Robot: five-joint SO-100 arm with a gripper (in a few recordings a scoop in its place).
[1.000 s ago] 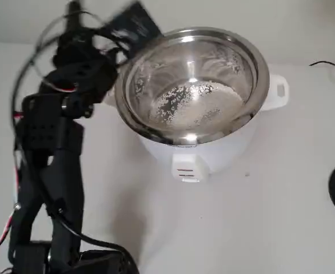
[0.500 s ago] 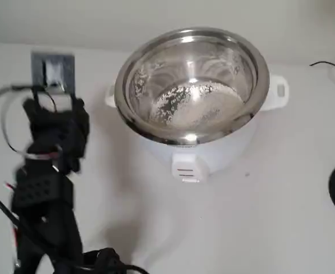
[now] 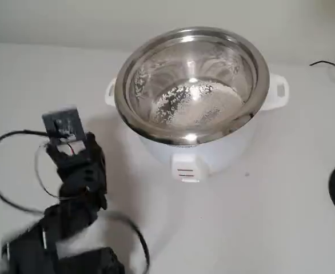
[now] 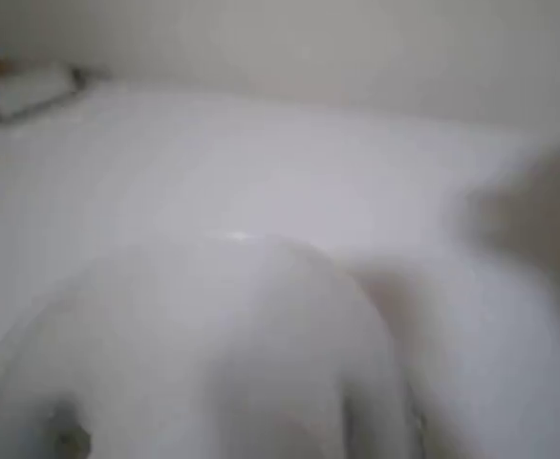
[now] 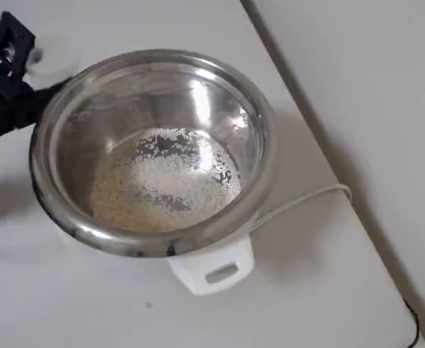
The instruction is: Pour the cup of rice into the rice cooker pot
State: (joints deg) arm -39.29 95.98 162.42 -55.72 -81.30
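Nearest you in the overhead view, the gripper (image 3: 70,149) sits low over the table (image 3: 270,217), at about eight o'clock from the cooker and clear of it. You cannot tell how the jaws stand: the arm is dark and smeared there, and no gap between the fingers reads.

In the wrist view a pale rounded shape (image 4: 213,363) lies close under the lens; it may be the cup, but it is too blurred for you to call it, or to say whether the jaws are around it. In the fixed view a faint whitish round patch (image 5: 53,54) shows beside the gripper (image 5: 9,80) at ten o'clock from the pot, just as uncertain.

Further back, the rice cooker pot (image 3: 253,54) stands upright in its white body, switch facing you at six o'clock. The rice (image 5: 162,185) lies spread across the pot's floor, with bare steel patches showing through.

Judge the pour as done: grains are in, and the arm is clear of the rim. What is left, at most, is parking the cup.
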